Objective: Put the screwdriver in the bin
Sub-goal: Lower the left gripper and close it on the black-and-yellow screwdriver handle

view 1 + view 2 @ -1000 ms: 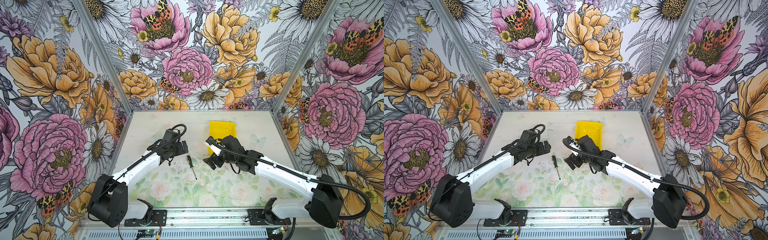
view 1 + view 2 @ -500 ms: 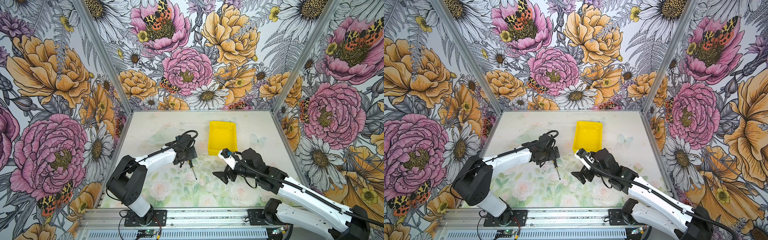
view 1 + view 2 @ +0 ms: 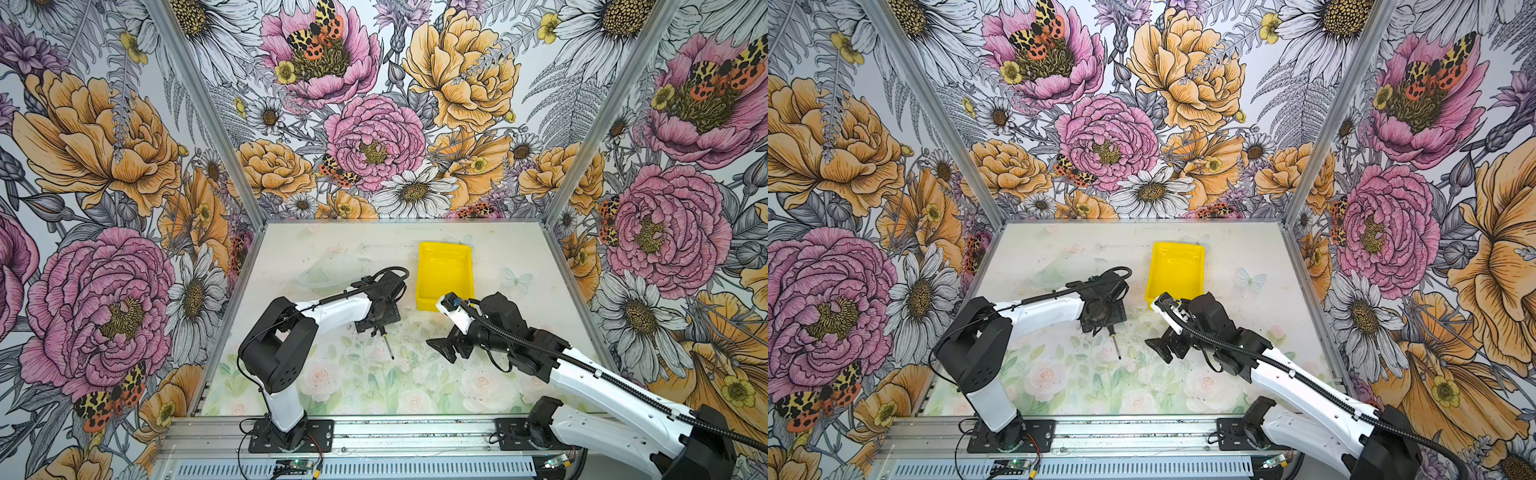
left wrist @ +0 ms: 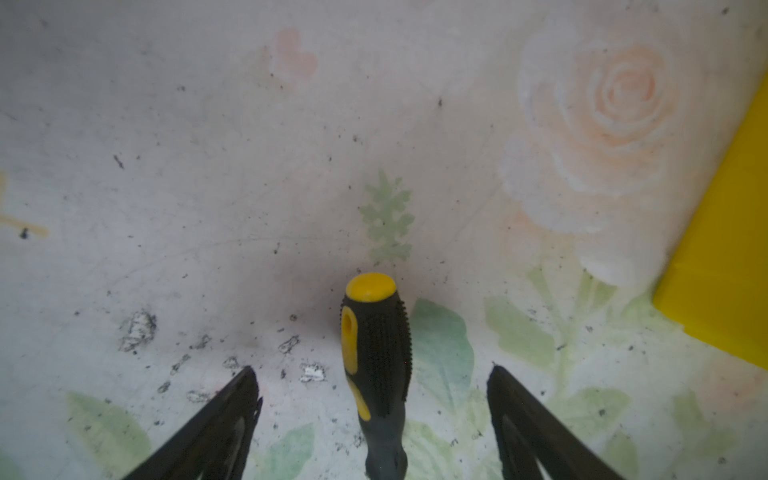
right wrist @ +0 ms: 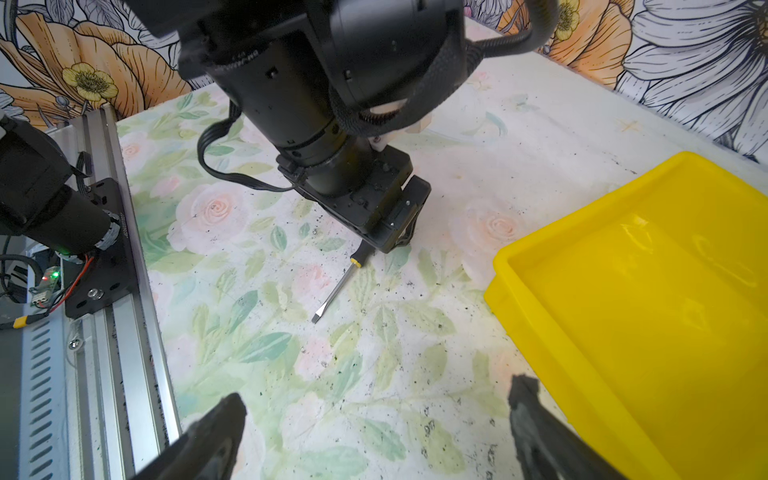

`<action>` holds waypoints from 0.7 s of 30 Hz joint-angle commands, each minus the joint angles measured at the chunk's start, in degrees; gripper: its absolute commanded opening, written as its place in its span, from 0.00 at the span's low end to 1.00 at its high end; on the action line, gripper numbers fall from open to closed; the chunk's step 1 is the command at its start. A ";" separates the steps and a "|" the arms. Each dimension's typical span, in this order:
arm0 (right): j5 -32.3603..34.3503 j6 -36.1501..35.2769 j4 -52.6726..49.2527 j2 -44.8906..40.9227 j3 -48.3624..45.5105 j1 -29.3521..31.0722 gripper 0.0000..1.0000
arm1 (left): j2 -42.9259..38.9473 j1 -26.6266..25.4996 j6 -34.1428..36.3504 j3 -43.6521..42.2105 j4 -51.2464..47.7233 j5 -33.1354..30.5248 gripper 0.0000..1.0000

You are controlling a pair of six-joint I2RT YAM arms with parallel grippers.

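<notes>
Floral-printed tabletop carries a small black-and-yellow-handled screwdriver with a thin metal shaft, lying flat outside and near the bright yellow rectangular plastic bin. Left gripper straddles its handle, jaws spread and clear of it; right gripper hovers nearby, jaws wide, empty.

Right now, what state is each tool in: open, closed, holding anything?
Left tool: open, one finger on each side of the screwdriver handle, not gripping it.
Right tool: open, holding nothing.
</notes>
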 commanded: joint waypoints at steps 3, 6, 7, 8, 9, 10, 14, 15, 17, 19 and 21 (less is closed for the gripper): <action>0.58 -0.52 1.79 0.99 0.96 -1.23 0.99 | 1.93 -0.17 -1.00 2.36 -3.17 -2.82 0.81; 0.46 -0.26 1.92 1.44 0.93 -1.90 1.00 | 2.43 -0.12 -1.01 2.37 -3.78 -3.48 0.76; 0.55 -0.18 1.94 1.35 0.83 -2.00 1.00 | 2.56 -0.17 -1.04 2.29 -3.79 -3.48 0.74; 0.74 -0.13 1.87 1.20 0.71 -2.09 0.99 | 2.70 -0.16 -1.02 2.24 -3.79 -3.36 0.72; 1.00 -0.09 2.04 1.07 0.68 -2.20 1.00 | 2.75 -0.16 -0.97 2.28 -3.78 -3.14 0.69; 1.14 -0.02 2.05 1.02 0.53 -2.18 1.00 | 2.74 -0.26 -1.01 2.28 -3.83 -2.91 0.65; 1.12 -0.02 2.04 0.87 0.42 -2.36 1.00 | 2.73 -0.52 -1.55 1.93 -3.78 -2.95 0.52; 1.13 -0.01 2.05 0.81 0.37 -2.36 1.00 | 4.73 -0.51 -1.66 1.89 -3.77 -2.95 0.49; 1.12 -0.10 2.02 0.66 0.37 -2.45 1.00 | 4.84 -0.54 -1.72 1.95 -3.73 -3.04 0.45; 1.16 -0.08 2.05 0.49 0.34 -2.45 0.99 | 4.90 -0.65 -1.75 2.13 -3.78 -2.96 0.41; 1.53 -0.02 2.01 0.31 0.28 -2.45 0.99 | 4.83 -0.68 -1.67 2.38 -3.69 -2.86 0.36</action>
